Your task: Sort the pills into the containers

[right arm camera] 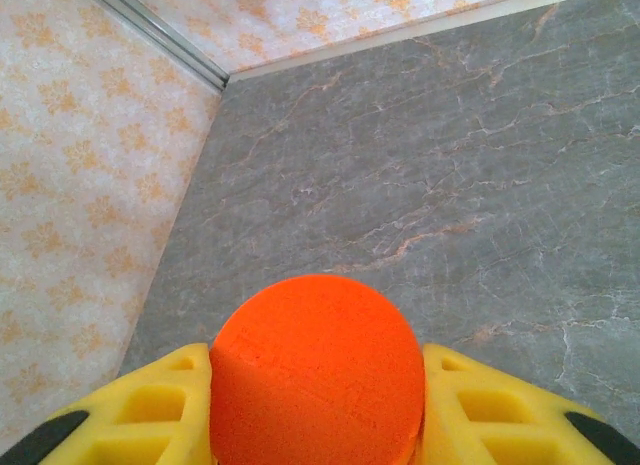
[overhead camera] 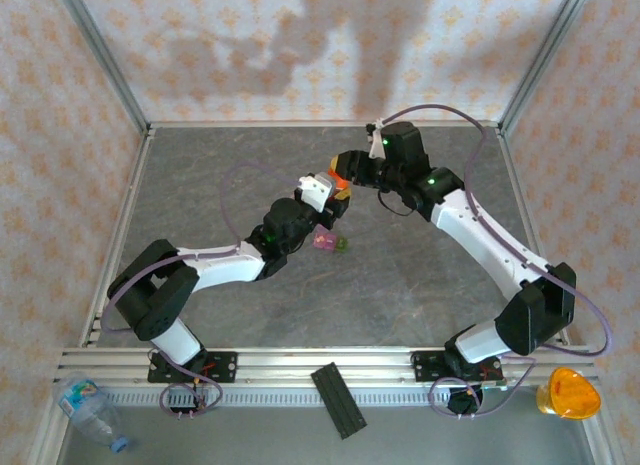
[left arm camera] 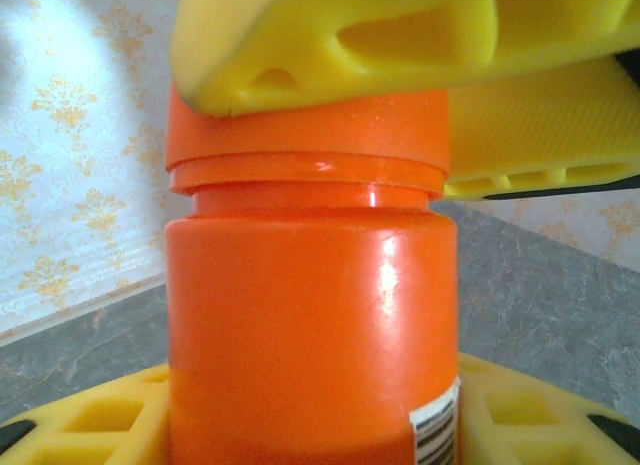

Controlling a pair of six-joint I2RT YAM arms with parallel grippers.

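An orange pill bottle [left arm camera: 310,325] is held upright in the air above the middle of the table [overhead camera: 420,285], with my left gripper [left arm camera: 310,425] shut round its body. Its yellow fingers [left arm camera: 80,425] show on either side. From above, my right gripper [right arm camera: 316,415] is shut on the bottle's orange-red cap [right arm camera: 316,370], which sits on the neck [left arm camera: 305,135]. In the top view both grippers meet at the bottle [overhead camera: 341,191], the left [overhead camera: 335,207] from the near side and the right [overhead camera: 343,170] from the far side. The containers [overhead camera: 330,242], tiny pink boxes with a green one, lie just in front. The pills are hidden.
Patterned walls close in the grey table on three sides. A metal rail [overhead camera: 300,365] runs along the near edge. Below it lie a clear plastic bottle [overhead camera: 90,405], a black strip [overhead camera: 338,400] and an orange-yellow object [overhead camera: 567,393].
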